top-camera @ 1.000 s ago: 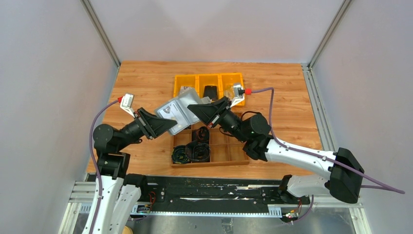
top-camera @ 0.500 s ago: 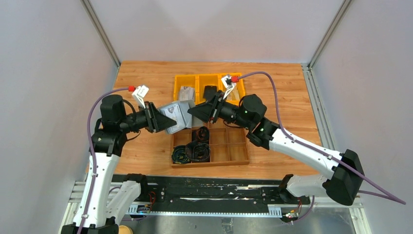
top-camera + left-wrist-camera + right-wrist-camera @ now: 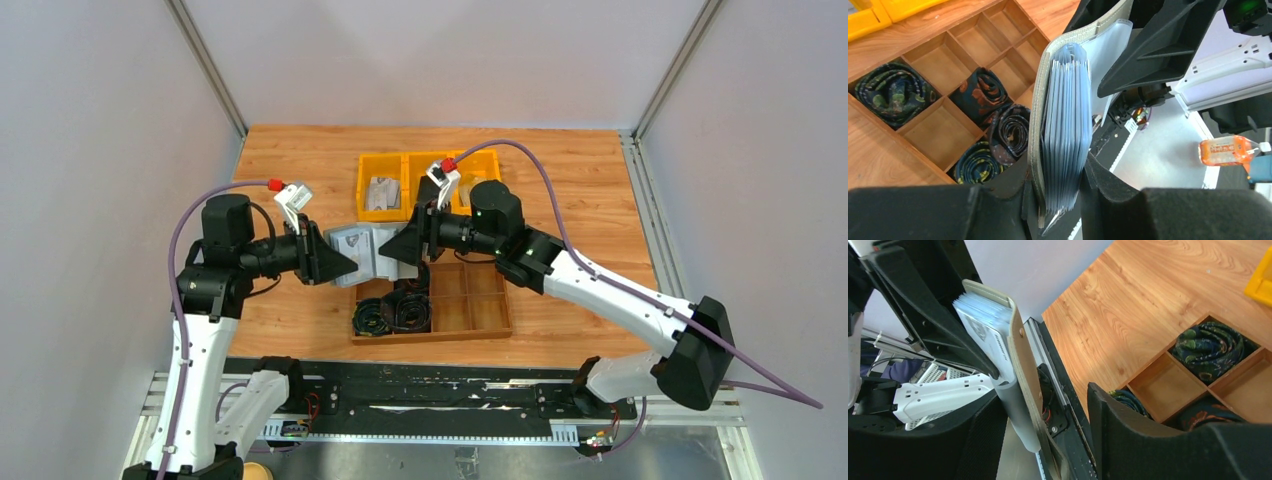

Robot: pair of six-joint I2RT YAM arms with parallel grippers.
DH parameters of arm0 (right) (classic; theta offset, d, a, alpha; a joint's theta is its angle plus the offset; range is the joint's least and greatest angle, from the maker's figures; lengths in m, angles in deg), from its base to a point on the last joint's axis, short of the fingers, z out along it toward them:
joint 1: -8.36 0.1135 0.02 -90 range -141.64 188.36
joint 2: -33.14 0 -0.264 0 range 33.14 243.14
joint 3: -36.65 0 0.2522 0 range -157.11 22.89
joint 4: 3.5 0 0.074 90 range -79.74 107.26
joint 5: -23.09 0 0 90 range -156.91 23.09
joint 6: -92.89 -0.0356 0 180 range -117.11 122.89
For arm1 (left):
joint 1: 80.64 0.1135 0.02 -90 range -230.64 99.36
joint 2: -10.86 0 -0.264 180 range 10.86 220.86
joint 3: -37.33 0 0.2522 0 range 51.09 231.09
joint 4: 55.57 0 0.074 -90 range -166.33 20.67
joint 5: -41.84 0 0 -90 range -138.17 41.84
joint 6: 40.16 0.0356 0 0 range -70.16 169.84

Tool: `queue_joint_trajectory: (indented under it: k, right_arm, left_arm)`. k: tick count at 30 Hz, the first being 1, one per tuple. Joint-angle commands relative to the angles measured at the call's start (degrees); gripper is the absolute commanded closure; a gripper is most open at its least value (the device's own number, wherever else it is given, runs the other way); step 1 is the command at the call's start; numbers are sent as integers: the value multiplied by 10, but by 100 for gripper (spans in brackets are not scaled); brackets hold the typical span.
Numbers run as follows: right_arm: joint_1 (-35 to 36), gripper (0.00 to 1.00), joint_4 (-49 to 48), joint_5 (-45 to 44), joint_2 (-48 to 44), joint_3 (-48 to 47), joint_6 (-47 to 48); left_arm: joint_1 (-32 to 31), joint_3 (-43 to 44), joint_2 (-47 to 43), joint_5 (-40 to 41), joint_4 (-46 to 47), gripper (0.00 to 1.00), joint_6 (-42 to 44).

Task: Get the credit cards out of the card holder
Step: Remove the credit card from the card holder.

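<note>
The card holder, a grey soft wallet, hangs in the air over the wooden tray's far left corner. My left gripper is shut on its left end. In the left wrist view its cover and a stack of bluish sleeves sit clamped in that gripper. My right gripper is open at the holder's right end. Its jaws straddle the holder's flap without pinching it, with the sleeves further back. Silvery credit cards lie in the yellow bin's left compartment.
A yellow three-part bin stands at the back of the table. A wooden compartment tray sits below the grippers, with dark coiled rolls in its left cells. The two grippers face each other closely.
My right gripper has gone from shut to open and come down at the holder's right end. The left arm has come down and drawn the holder lower and more level.
</note>
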Motion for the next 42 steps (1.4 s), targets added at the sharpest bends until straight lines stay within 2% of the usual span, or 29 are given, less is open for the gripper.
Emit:
queue_joint_trajectory:
  k: [1, 6, 11, 15, 22, 27, 29, 31, 32, 36, 37, 39, 42]
  right_arm:
    - [-5, 37, 26, 22, 5, -15, 3]
    - [3, 36, 26, -19, -8, -7, 3]
    - [48, 35, 140, -185, -7, -53, 43]
    - [86, 36, 146, -281, -4, -61, 48]
    - [92, 52, 91, -191, -5, -37, 24]
    - [80, 74, 48, -123, -18, -19, -2]
    - [70, 86, 20, -92, -30, -2, -20]
    - [60, 97, -23, -58, -46, 23, -40]
    - [55, 100, -51, -45, -55, 37, -50]
    - [44, 100, -124, -27, -87, 85, -74]
    - [38, 100, -151, -22, -105, 105, -83]
    - [36, 100, -165, -17, -114, 115, -86]
    - [36, 100, -172, -14, -123, 120, -89]
  left_arm:
    - [1, 26, -9, 11, -9, 100, 43]
    - [1, 26, -11, 32, -15, 100, 58]
    - [1, 24, -14, 55, -14, 100, 68]
    - [1, 26, -15, 45, -14, 100, 68]
    - [1, 33, -15, 25, -14, 100, 71]
    - [1, 37, -11, -6, -14, 100, 65]
    - [1, 36, -9, -23, -15, 94, 61]
    - [1, 33, -8, -52, -9, 83, 52]
    - [1, 30, -9, -71, -2, 73, 44]
    - [1, 3, -16, -138, 67, 54, -31]
    - [1, -23, -23, -166, 131, 45, -98]
    - [1, -40, -30, -179, 180, 40, -141]
    - [1, -46, -34, -168, 196, 39, -158]
